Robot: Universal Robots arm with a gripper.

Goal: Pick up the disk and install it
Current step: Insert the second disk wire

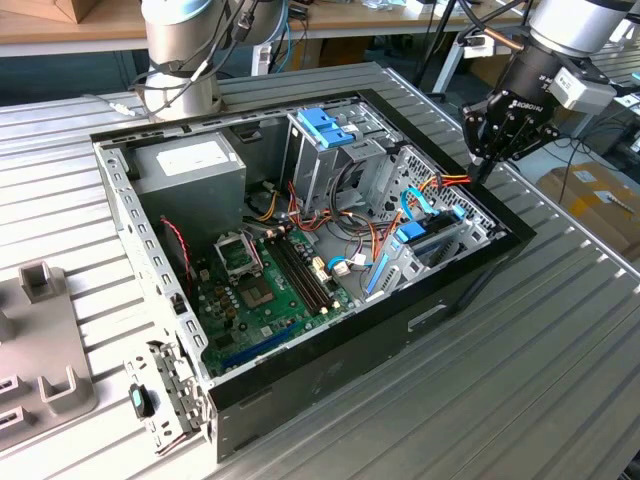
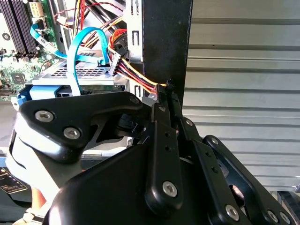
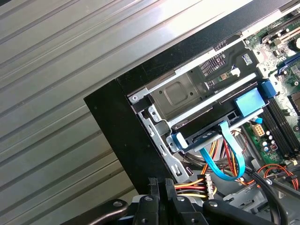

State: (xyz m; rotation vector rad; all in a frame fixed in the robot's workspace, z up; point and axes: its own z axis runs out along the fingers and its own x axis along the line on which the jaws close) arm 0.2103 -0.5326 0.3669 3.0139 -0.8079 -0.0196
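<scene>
Above the far corner of the open computer case (image 1: 330,370), at the exterior view's right, the gripper (image 1: 497,150) hangs with its black fingers drawn together and wires between them; in the second wrist view the finger links (image 2: 161,140) fold in to a closed tip right by the case's black wall, on a bundle of red, yellow and black wires (image 2: 133,77). It looks clenched on the wires.

Just inward of that corner sits the disk (image 3: 187,93), lying flat inside its bay in the metal drive cage (image 1: 440,225). In the first wrist view its grey metal face shows between the cage rails, with a light-blue carrier rail (image 3: 251,104) along the edge towards the motherboard (image 1: 265,290) and a thin blue cable (image 3: 229,152) looping away from it. In the second wrist view the same disk (image 2: 79,72) shows from the side, level within the cage, with the blue cable arching over it.

Judging by this, the picking up is done and the disk is already in its slot, with the gripper apart from it. Whether it is pushed fully home and latched, I cannot tell. Further off stand the power supply (image 1: 190,165) and the blue latch (image 1: 325,125) atop the taller cage, all on a ribbed metal table (image 1: 520,380)
</scene>
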